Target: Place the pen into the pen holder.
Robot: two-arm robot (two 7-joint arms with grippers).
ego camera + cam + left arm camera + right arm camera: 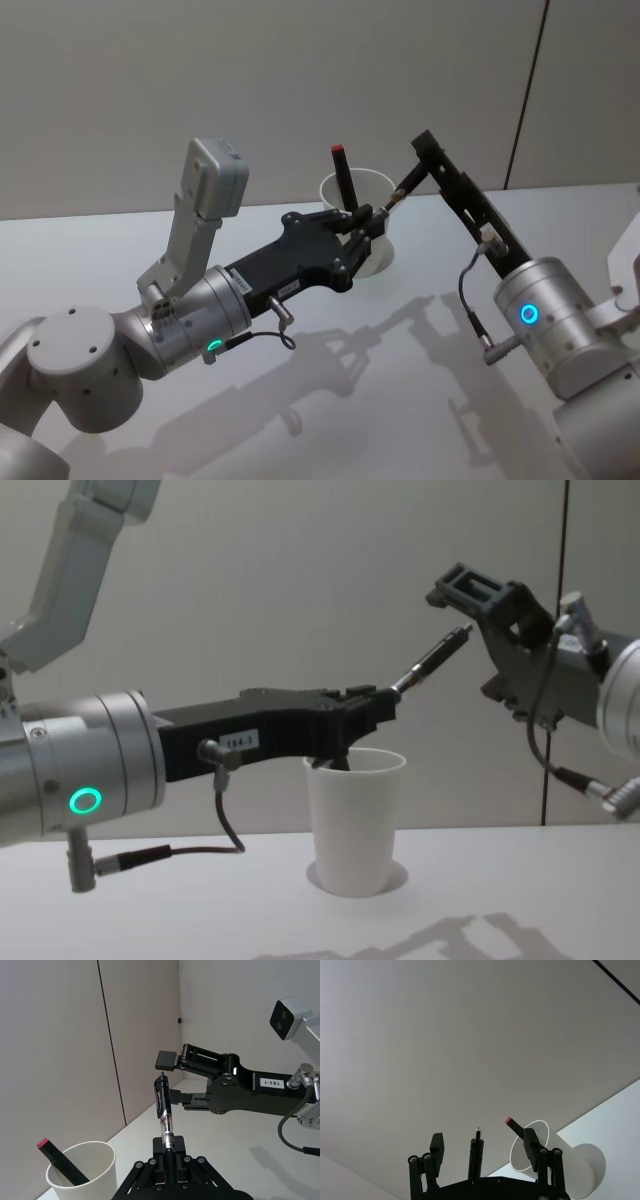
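A pale, matte worktop [420, 400] runs back to a plain grey wall [200, 80]; the far edge of the worktop meets the wall in a straight line just behind the pen holder [355, 820]; a thin dark vertical seam [527, 95] cuts the wall on the right; soft shadows of both arms lie across the near part of the surface.

The pen holder stands upright near that far edge, with open worktop on both sides of it and in front; a black marker with a red cap [342, 178] leans inside it and rises above the rim.

The left gripper [365, 218] reaches in from the left and hovers just over the rim; its fingers are closed on the lower barrel of the pen [165, 1115], a clear one with a black clip; the pen is in the air above the pen holder, tilted up and towards the right arm.

The right gripper [483, 1142] is raised on the right, above and beside the pen holder; its fingers [437, 1145] are spread wide and hold nothing; the pen's free end sits in the gap between them, touching neither.
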